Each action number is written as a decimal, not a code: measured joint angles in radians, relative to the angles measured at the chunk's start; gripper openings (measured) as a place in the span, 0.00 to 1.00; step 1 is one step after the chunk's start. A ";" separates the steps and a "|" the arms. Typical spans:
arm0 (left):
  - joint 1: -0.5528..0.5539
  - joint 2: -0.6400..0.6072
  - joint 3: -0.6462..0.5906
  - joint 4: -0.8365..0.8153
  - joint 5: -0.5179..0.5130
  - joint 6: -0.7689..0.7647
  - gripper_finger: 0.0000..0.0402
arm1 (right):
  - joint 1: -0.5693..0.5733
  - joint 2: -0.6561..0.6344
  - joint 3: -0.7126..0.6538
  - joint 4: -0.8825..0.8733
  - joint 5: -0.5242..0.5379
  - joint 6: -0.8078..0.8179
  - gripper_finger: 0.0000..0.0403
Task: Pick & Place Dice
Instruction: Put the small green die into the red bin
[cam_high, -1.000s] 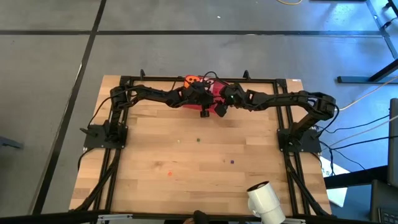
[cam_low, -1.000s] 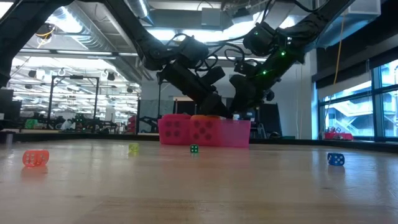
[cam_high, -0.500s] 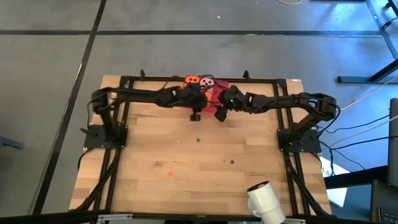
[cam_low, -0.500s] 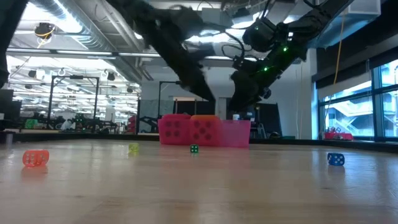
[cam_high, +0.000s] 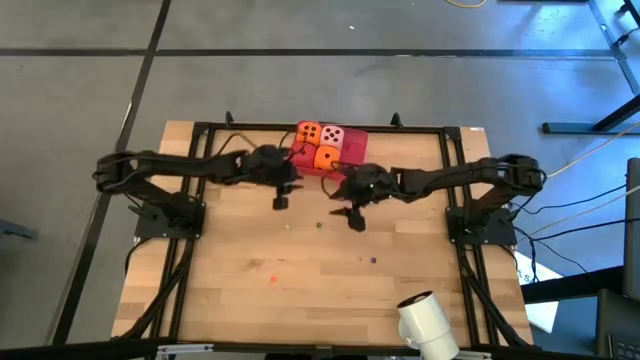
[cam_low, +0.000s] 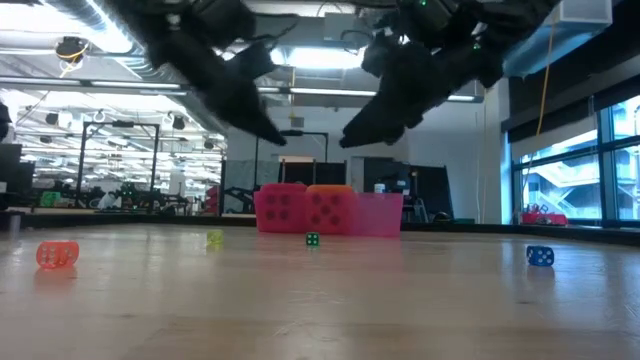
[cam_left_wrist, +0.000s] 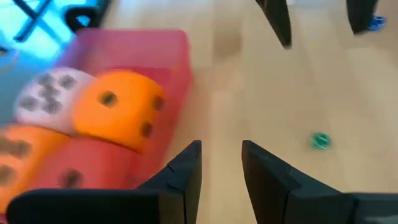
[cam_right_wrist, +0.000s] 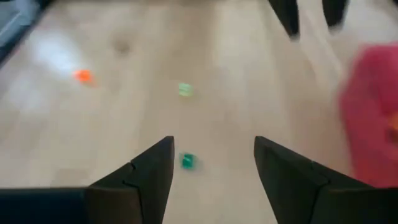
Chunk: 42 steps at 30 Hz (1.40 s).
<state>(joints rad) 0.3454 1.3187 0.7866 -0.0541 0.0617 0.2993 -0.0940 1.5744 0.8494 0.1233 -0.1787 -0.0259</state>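
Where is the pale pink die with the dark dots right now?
In the high view the pale pink die sits on the pink-red tray at the table's far edge, centre, touching an orange die on its left and another orange die in front.

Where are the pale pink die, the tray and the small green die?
pale pink die (cam_high: 333, 135), high view, top face.
tray (cam_low: 382, 214), low view, bare side wall.
small green die (cam_left_wrist: 319, 140), left wrist view, its middle.

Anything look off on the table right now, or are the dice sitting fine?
The four dice sit packed together on the pink tray at the table's far edge. The only strays are tiny coloured dice, like the green one, scattered on the wood. Both claws, left and right, hang empty.
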 joint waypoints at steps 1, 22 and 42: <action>-0.010 -0.017 -0.045 0.035 0.006 -0.014 0.27 | 0.011 0.016 0.000 0.025 0.002 -0.012 0.55; -0.084 -0.052 -0.271 0.290 0.011 -0.155 0.27 | 0.133 0.409 0.006 0.317 0.195 -0.012 0.55; -0.084 -0.051 -0.271 0.285 0.010 -0.156 0.27 | 0.128 0.422 0.008 0.342 0.199 -0.064 0.14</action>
<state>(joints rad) 0.2615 1.2674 0.5159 0.2309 0.0719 0.1432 0.0344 1.9961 0.8574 0.4656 0.0206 -0.0903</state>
